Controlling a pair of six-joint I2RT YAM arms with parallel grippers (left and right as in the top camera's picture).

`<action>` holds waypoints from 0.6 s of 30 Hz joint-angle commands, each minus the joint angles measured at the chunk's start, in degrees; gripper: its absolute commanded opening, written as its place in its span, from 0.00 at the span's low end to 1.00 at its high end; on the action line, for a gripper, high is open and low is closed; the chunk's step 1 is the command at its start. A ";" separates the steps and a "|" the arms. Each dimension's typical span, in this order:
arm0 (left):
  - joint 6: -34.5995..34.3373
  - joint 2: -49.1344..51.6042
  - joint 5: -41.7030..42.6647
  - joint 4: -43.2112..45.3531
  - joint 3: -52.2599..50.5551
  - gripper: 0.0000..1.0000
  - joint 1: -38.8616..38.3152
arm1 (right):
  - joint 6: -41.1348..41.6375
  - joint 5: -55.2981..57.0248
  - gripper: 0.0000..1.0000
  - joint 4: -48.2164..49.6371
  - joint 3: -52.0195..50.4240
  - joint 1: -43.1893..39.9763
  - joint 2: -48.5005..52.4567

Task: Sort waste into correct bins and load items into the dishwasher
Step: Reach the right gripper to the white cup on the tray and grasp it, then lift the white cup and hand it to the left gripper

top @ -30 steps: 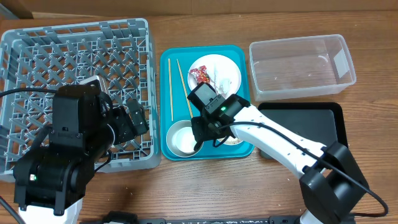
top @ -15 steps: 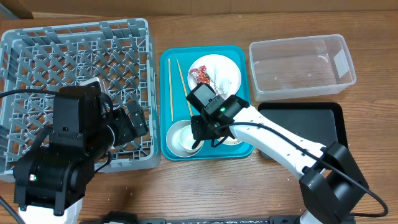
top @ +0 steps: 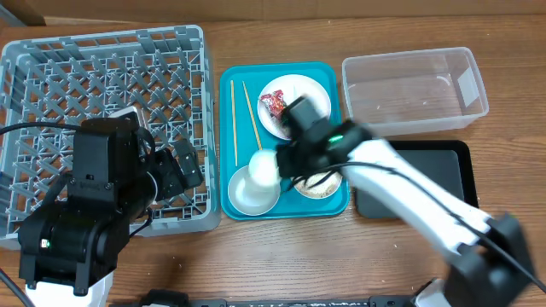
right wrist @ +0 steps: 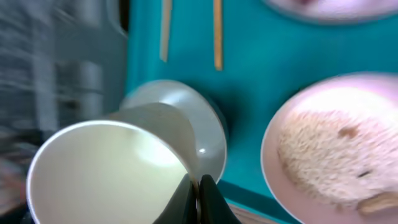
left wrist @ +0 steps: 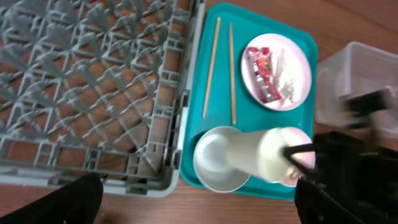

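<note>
The right claw (right wrist: 198, 196) is closed on a white cup (right wrist: 106, 165). Its two fingers pinch one thin part of the rim wall, one finger inside and one outside, and nothing else supports the cup. The cup is tilted and hangs over the teal tray (top: 227, 94). In the overhead view an empty bowl (top: 249, 196) stands just under it at seven o'clock. Whether the cup and the bowl touch cannot be told, because the pictures are blurred at this place.

A bowl of rice (top: 319, 184) stands close at four o'clock. The plate (top: 314, 92) with the red wrapper (left wrist: 261, 65) and the tissue (left wrist: 287, 74) is at one o'clock, and the chopsticks (top: 235, 119) lie at eleven o'clock. The rack (top: 102, 94) is at nine o'clock. The left claw (top: 189, 165) is open and holds nothing, and it hangs over the edge of the rack nearest the tray.

The main danger is probably the grip. With such a small pinch on a tilted cup, the cup may turn between the fingers or slip out. It would then fall on the empty bowl or into the other one and scatter the rice.

The way to the rack passes over the rack wall, so a low carry could hit it. The left claw waits almost on this way, so the two arms could also collide.
</note>
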 commanded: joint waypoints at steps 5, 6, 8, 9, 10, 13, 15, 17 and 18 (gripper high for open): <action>8.66 1.86 23.69 8.70 1.16 1.00 0.35 | -15.89 -31.61 0.04 2.51 4.72 -19.69 -13.22; 9.53 2.34 28.11 10.47 1.16 1.00 0.35 | -17.86 -36.35 0.04 2.32 4.72 -21.70 -13.51; 10.78 3.76 37.99 14.69 1.16 1.00 0.35 | -22.08 -47.58 0.04 1.81 4.70 -25.51 -13.53; 10.99 4.87 44.15 17.33 1.16 1.00 0.35 | -23.89 -52.59 0.04 1.75 4.63 -26.97 -13.42; 10.99 5.75 48.37 19.02 1.16 1.00 0.35 | -25.09 -56.11 0.04 1.75 4.61 -27.91 -13.38; 10.95 8.85 61.20 24.02 1.16 1.00 0.35 | -26.43 -61.05 0.04 2.16 4.61 -29.29 -13.38; 10.93 11.19 70.71 27.82 1.16 1.00 0.35 | -26.45 -62.77 0.04 2.80 4.61 -29.29 -13.38; 10.25 13.11 76.52 30.47 1.16 0.99 0.35 | -26.47 -66.49 0.04 4.68 4.61 -29.29 -13.38; 9.81 14.03 78.58 31.34 1.16 0.99 0.35 | -26.45 -69.70 0.04 6.73 4.61 -29.27 -13.38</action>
